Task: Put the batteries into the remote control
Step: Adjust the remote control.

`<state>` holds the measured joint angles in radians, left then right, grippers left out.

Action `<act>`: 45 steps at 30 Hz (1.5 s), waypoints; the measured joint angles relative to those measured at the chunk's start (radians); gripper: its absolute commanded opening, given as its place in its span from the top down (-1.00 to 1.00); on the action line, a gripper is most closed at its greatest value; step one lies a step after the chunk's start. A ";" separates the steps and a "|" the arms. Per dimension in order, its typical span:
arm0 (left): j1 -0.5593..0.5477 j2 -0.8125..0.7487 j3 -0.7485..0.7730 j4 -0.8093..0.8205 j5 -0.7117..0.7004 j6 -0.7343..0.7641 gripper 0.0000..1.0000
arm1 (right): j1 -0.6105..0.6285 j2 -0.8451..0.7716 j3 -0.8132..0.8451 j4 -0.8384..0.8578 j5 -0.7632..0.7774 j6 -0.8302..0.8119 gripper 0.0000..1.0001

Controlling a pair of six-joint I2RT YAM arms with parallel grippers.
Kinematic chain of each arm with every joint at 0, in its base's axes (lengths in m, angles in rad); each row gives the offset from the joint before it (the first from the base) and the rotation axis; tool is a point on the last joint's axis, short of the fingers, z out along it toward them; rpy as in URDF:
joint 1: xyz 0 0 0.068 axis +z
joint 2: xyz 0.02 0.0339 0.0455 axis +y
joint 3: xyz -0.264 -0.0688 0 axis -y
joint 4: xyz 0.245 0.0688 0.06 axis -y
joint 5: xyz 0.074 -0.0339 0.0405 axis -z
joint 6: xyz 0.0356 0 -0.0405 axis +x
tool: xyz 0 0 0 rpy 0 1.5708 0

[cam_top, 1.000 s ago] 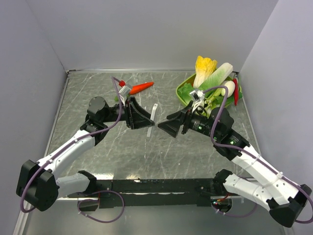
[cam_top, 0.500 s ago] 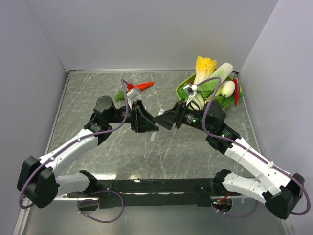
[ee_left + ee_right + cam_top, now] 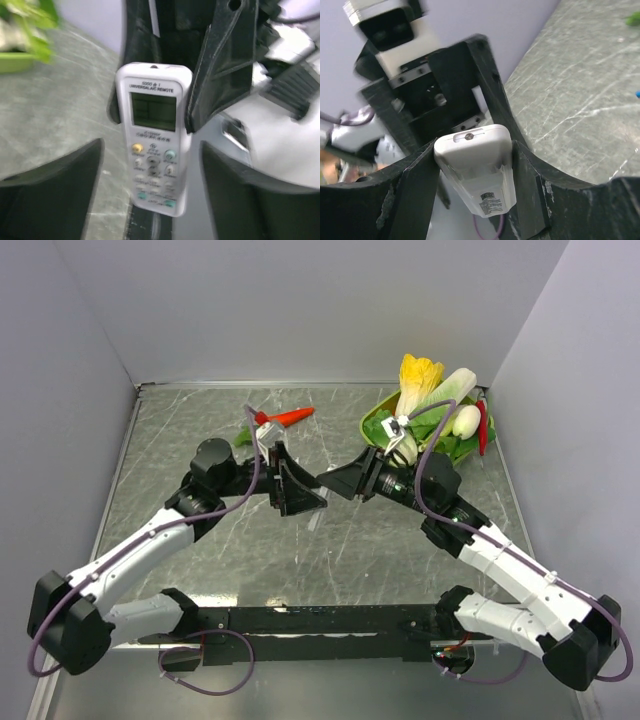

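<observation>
Mid-handover above the worktop's (image 3: 180, 430) centre, with the remote (image 3: 154, 115) pinched at its display end by the right tool (image 3: 474, 150) from 3 o'clock and the left tool (image 3: 151, 145) gaping wide around its button end from 9 o'clock; next, probably close left squarely before releasing right.

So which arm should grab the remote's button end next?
Probably left: the left gripper is open around the button end of the remote. The right gripper is shut on the display end.
</observation>
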<state>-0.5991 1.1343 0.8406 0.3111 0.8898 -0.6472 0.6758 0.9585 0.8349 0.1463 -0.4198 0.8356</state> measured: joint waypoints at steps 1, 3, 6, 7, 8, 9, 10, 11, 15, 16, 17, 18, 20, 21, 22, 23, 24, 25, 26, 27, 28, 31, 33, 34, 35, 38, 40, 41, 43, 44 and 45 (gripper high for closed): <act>-0.006 -0.018 0.000 -0.024 -0.047 0.020 -0.90 | 0.000 -0.009 -0.005 -0.008 0.023 0.017 1.00; -0.034 -0.068 0.000 -0.074 -0.175 0.065 -0.93 | 0.000 -0.038 -0.013 -0.042 0.087 0.060 1.00; -0.111 -0.130 0.000 -0.119 -0.345 0.115 -0.96 | 0.000 -0.084 -0.013 -0.101 0.186 0.123 1.00; -0.149 -0.150 0.000 -0.129 -0.416 0.133 -0.97 | -0.001 -0.101 -0.013 -0.129 0.222 0.149 1.00; -0.183 -0.169 -0.001 -0.136 -0.489 0.145 -0.97 | -0.001 -0.116 -0.013 -0.159 0.259 0.174 1.00; -0.220 -0.185 -0.002 -0.142 -0.557 0.162 -0.97 | -0.002 -0.128 -0.013 -0.188 0.294 0.201 1.00; -0.245 -0.196 -0.003 -0.145 -0.607 0.171 -0.98 | -0.002 -0.138 -0.013 -0.215 0.325 0.228 1.00; -0.268 -0.204 -0.003 -0.149 -0.656 0.184 -0.99 | -0.002 -0.145 -0.013 -0.241 0.352 0.254 1.00; -0.349 -0.207 -0.003 -0.160 -0.829 0.228 -0.98 | -0.002 -0.158 -0.013 -0.324 0.426 0.358 1.00; -0.368 -0.202 -0.003 -0.160 -0.864 0.241 -0.98 | -0.002 -0.160 -0.013 -0.337 0.438 0.380 1.00; -0.384 -0.193 -0.003 -0.160 -0.893 0.248 -0.98 | -0.002 -0.162 -0.013 -0.350 0.448 0.401 1.00; -0.404 -0.184 -0.003 -0.159 -0.924 0.263 -0.98 | -0.002 -0.164 -0.013 -0.360 0.459 0.423 1.00; -0.436 -0.160 -0.003 -0.159 -0.970 0.282 -0.97 | -0.002 -0.169 -0.013 -0.376 0.473 0.459 1.00; -0.452 -0.146 -0.003 -0.159 -0.995 0.293 -0.97 | -0.002 -0.173 -0.013 -0.380 0.481 0.475 1.00; -0.463 -0.134 -0.003 -0.159 -1.009 0.299 -0.96 | -0.002 -0.177 -0.014 -0.380 0.486 0.491 1.00; -0.471 -0.121 -0.003 -0.159 -1.024 0.308 -0.94 | -0.002 -0.183 -0.018 -0.380 0.492 0.505 1.00; -0.480 -0.108 -0.003 -0.158 -1.038 0.315 -0.92 | -0.003 -0.190 -0.024 -0.380 0.499 0.521 1.00; -0.486 -0.097 -0.003 -0.158 -1.049 0.320 -0.90 | -0.003 -0.197 -0.029 -0.381 0.504 0.535 1.00; -0.489 -0.089 -0.003 -0.156 -1.056 0.322 -0.82 | -0.003 -0.204 -0.037 -0.379 0.509 0.548 1.00; -0.492 -0.080 -0.003 -0.153 -1.065 0.325 -0.76 | -0.003 -0.210 -0.044 -0.380 0.512 0.560 1.00; -0.494 -0.074 -0.003 -0.150 -1.072 0.326 -0.71 | -0.003 -0.214 -0.050 -0.379 0.514 0.569 1.00; -0.496 -0.063 -0.005 -0.131 -1.090 0.331 -0.52 | -0.003 -0.216 -0.057 -0.380 0.514 0.589 1.00; -0.496 -0.056 -0.005 -0.112 -1.099 0.336 -0.33 | -0.003 -0.216 -0.057 -0.380 0.514 0.602 1.00; -0.496 -0.052 -0.005 -0.104 -1.099 0.336 -0.26 | -0.003 -0.217 -0.057 -0.380 0.513 0.610 1.00; -0.496 -0.047 -0.005 -0.095 -1.099 0.340 -0.16 | -0.003 -0.217 -0.060 -0.377 0.513 0.617 1.00; -0.499 -0.027 -0.005 -0.078 -1.091 0.343 0.05 | -0.003 -0.225 -0.082 -0.371 0.514 0.639 1.00; -0.499 -0.013 -0.005 -0.075 -1.079 0.342 0.22 | -0.003 -0.229 -0.096 -0.372 0.515 0.648 1.00; -0.500 -0.008 -0.005 -0.075 -1.074 0.339 0.45 | -0.003 -0.229 -0.100 -0.372 0.515 0.650 1.00; -0.501 -0.003 -0.005 -0.076 -1.049 0.338 0.69 | -0.005 -0.229 -0.105 -0.372 0.517 0.652 0.89; -0.509 -0.003 -0.004 -0.076 -1.038 0.343 0.91 | -0.005 -0.229 -0.105 -0.372 0.512 0.651 0.82; -0.514 -0.004 -0.004 -0.080 -1.032 0.350 0.98 | -0.005 -0.230 -0.109 -0.373 0.509 0.648 0.72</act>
<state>-1.1130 1.1305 0.8364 0.2310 -0.1421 -0.2970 0.6704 0.7288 0.7261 -0.2268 0.0891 1.4834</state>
